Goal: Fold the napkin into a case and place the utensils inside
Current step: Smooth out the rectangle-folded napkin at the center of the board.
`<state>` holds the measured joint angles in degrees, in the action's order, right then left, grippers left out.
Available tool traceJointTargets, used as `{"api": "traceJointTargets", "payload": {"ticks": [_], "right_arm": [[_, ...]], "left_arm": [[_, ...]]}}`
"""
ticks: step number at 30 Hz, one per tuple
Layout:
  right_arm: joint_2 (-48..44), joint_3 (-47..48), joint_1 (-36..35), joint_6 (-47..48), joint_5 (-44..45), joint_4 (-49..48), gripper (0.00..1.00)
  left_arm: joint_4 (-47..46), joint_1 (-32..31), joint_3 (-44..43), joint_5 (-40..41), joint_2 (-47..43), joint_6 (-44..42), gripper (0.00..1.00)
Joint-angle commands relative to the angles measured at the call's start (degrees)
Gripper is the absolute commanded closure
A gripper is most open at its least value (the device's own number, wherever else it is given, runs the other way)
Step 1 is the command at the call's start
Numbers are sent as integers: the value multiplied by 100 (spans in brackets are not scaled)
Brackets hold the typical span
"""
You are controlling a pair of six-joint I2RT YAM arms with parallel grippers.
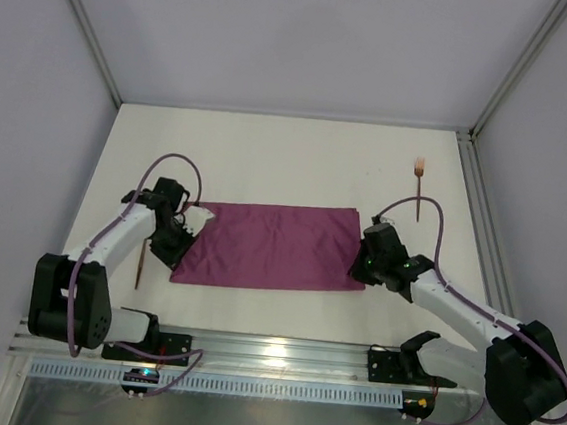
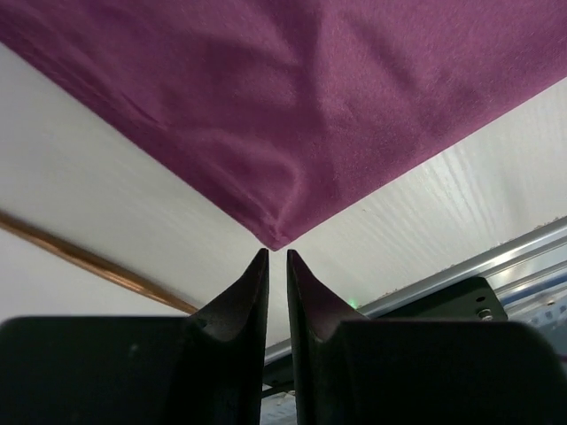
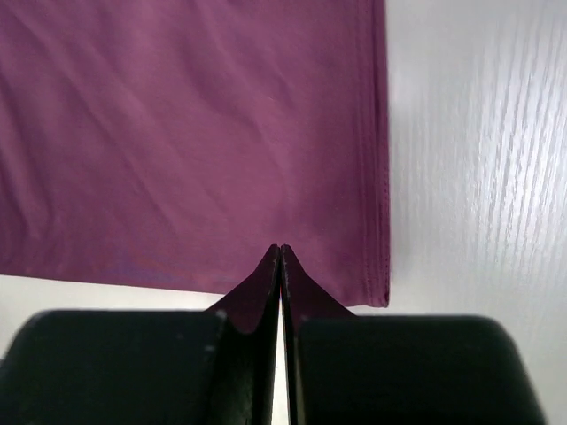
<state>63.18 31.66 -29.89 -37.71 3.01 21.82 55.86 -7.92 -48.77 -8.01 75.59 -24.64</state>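
White tabletop point(image 1: 268, 161) is seen whole from high above and behind, at 6 o'clock. Maroon-purple cloth napkin point(image 1: 270, 246) is shared by all views: its 8 o'clock corner is shown close by left wrist, 4 o'clock corner by right wrist.

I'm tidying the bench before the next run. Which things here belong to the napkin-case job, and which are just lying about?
For the job: napkin; fork; second utensil.
Lying about: nothing loose that I can see; the only other item is the fixed rail.
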Motion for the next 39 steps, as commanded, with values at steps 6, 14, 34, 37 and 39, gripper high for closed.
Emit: {"api": "traceJointTargets", "payload": {"ticks": [6,14,34,37,39], "right_arm": [[-95,-880,-26,-658,235,-618,96],[-666,-1259,150,-870,613,-161,96],[-430,1140,220,545,641,790,96],[255,1325,229,686,343,280,96],[763,1369,238,704,184,-151,96]], "left_arm": [[-813,-60,641,405,456,-76,85],[-1235,-69,1054,740,755,-251,85],[22,-60,-553,-236,-405,-217,65],[-206,-60,-642,-61,-117,-24,68],[-452,-51,-686,-78,112,82,69]]}}
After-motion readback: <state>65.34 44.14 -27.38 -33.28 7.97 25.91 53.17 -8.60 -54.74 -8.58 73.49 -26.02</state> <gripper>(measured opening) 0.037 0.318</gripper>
